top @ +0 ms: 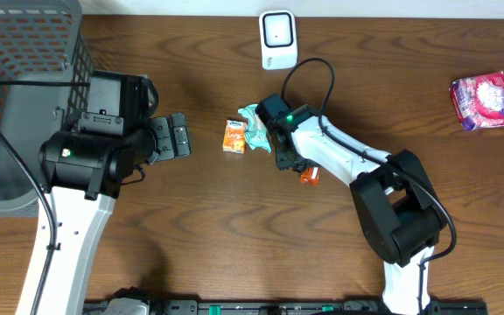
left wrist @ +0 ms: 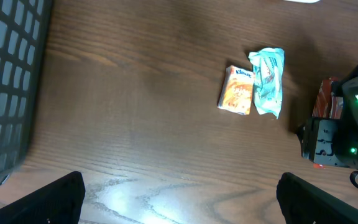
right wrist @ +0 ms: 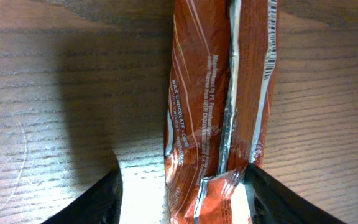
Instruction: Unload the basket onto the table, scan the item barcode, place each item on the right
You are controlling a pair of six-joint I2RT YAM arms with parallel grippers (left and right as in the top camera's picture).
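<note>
Now the orange wrapper lies between parted jaws of the right claw.

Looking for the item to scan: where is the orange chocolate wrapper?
The orange foil chocolate wrapper lies on the brown wooden table, right of centre overhead, beneath the right pincer, just right of the crumpled teal packet.

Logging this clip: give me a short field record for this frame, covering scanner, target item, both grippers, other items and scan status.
scanner: white scanner at the table's far edge
target item: orange chocolate wrapper, lying flat on the table, seam up
right gripper: open, fingers straddling the wrapper
left gripper: open, empty, apart from the items
other items: Kleenex pack beside teal packet; purple pack far right; grey basket far left
scan status: not yet done
</note>
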